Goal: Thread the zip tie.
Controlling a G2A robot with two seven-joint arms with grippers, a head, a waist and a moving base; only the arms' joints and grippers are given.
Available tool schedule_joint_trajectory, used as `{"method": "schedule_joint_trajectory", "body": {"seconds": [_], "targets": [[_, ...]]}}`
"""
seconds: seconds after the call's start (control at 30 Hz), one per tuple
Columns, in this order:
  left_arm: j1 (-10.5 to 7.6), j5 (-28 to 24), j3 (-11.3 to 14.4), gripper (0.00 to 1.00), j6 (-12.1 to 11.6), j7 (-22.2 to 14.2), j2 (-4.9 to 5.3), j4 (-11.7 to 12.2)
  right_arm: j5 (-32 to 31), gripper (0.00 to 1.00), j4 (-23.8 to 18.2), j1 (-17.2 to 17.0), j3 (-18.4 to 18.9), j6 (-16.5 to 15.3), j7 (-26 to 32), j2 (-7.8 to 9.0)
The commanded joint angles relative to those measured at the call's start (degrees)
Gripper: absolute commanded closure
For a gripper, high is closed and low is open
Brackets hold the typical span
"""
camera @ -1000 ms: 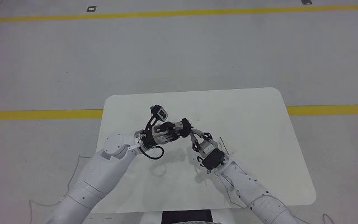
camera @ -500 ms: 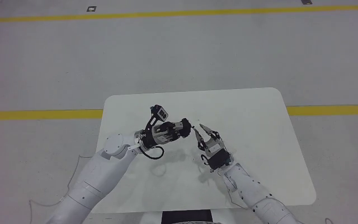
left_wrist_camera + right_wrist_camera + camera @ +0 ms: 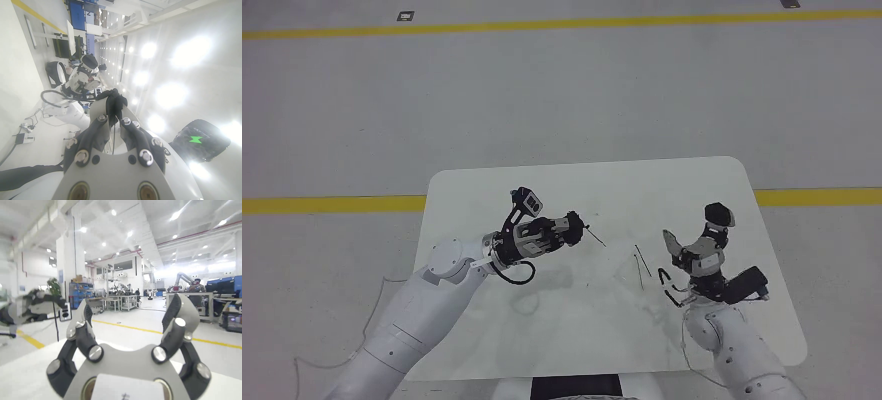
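Refer to the white table point(image 3: 542, 190), a flat, plain top with rounded corners. You will find two thin dark strips point(image 3: 639, 266) lying directly on it, just right of the table's middle. The strips run roughly from the table's far edge toward its near edge, slightly slanted, and sit well apart from every edge.
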Motion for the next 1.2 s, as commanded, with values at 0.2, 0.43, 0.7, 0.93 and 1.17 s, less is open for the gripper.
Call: {"method": "schedule_joint_trajectory", "body": {"seconds": [0.2,0.43,0.7,0.93,1.17], "targets": [[0.00,0.0,0.0,1.00,0.0,0.0,0.00,0.0,7.3,0.00,-3.3,-1.4,-1.1,-3.0,1.6,0.42],[0.00,0.0,0.0,1.00,0.0,0.0,0.00,0.0,9.7,0.00,-3.7,-1.5,-1.1,-3.0,3.3,0.36],[0.00,0.0,0.0,1.00,0.0,0.0,0.00,0.0,33.2,0.00,-13.1,-3.7,-5.6,-3.0,10.2,4.08],[0.12,0.4,0.3,1.00,0.7,0.8,-0.05,-0.7,35.4,0.00,-14.3,-3.9,-5.5,-3.0,11.3,5.10],[0.38,-8.5,-0.4,1.00,2.7,-7.7,-0.15,0.4,35.4,0.00,-14.3,-3.9,-5.5,-3.0,11.3,5.10]]}}
